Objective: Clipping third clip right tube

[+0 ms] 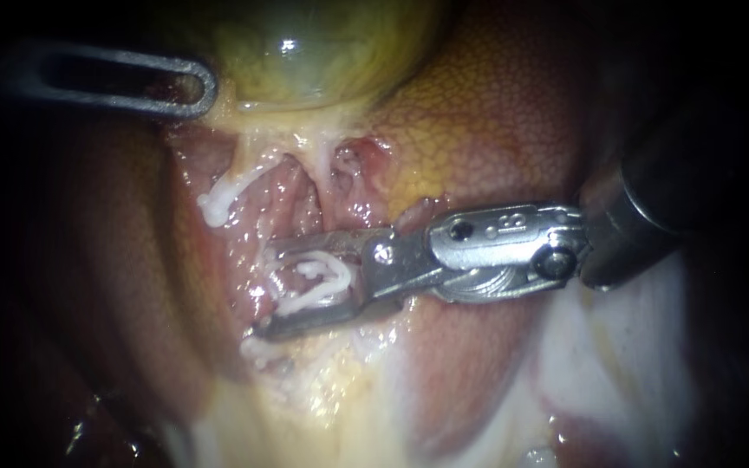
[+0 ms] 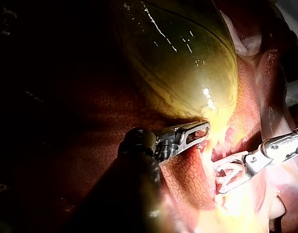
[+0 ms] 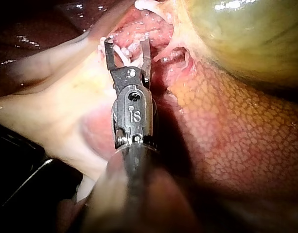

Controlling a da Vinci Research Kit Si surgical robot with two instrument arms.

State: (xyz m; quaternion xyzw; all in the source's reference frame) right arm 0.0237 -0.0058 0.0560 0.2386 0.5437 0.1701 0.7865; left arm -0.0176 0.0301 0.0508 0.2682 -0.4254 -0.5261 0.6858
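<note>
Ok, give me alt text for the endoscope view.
The right instrument holds a white clip in its open jaws below the gallbladder. The left instrument rests beside the gallbladder, with liver around.

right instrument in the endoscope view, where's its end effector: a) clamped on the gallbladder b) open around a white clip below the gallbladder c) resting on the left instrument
b: the right instrument has its end effector open, with the white clip between its two sides, clear of the gallbladder.
</note>
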